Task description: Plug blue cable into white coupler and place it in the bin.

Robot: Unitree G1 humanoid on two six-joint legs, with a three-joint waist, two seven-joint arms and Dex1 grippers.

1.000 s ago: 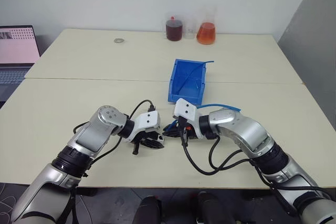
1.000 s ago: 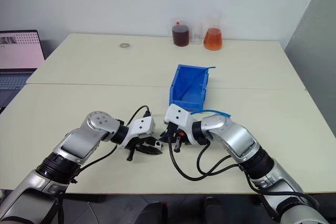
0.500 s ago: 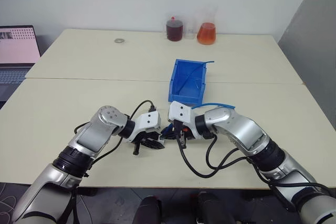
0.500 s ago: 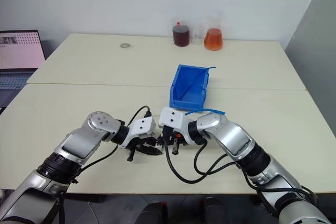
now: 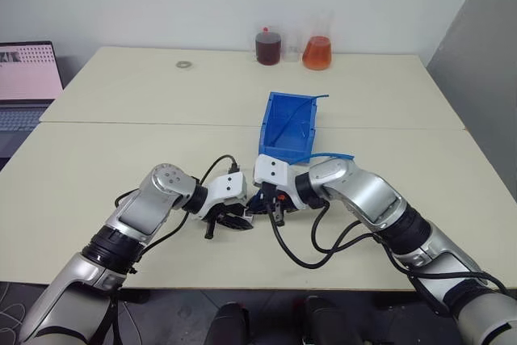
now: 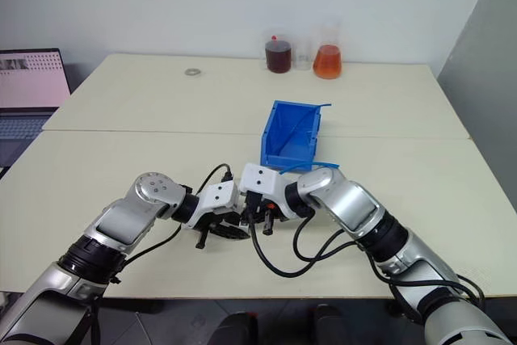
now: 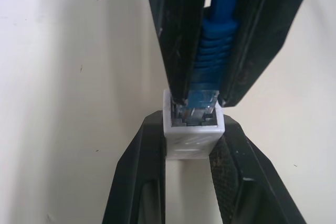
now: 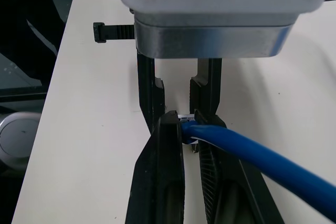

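Observation:
In the left wrist view my left gripper (image 7: 192,122) is shut on the small white coupler (image 7: 192,141), socket facing away from the wrist. From the opposite side my right gripper (image 8: 186,120) is shut on the blue cable (image 8: 247,157) just behind its plug. The clear plug (image 7: 201,101) sits at the mouth of the socket; its depth inside is hidden. Both grippers meet low over the table's near middle, left gripper (image 5: 240,220) and right gripper (image 5: 263,204) tip to tip. The cable (image 5: 333,155) arcs back over my right forearm. The blue bin (image 5: 283,148) stands just behind them.
Beakers of dark red liquid (image 5: 268,44) and orange liquid (image 5: 317,51) stand at the table's far edge. A small ring (image 5: 184,63) lies far left of them. A laptop (image 5: 28,78) sits off the table's left side. Black robot cables hang near the front edge (image 5: 295,254).
My right wrist has turned and edged left, closing the gap to the left gripper and bringing the plug up to the coupler. The left arm has stayed put.

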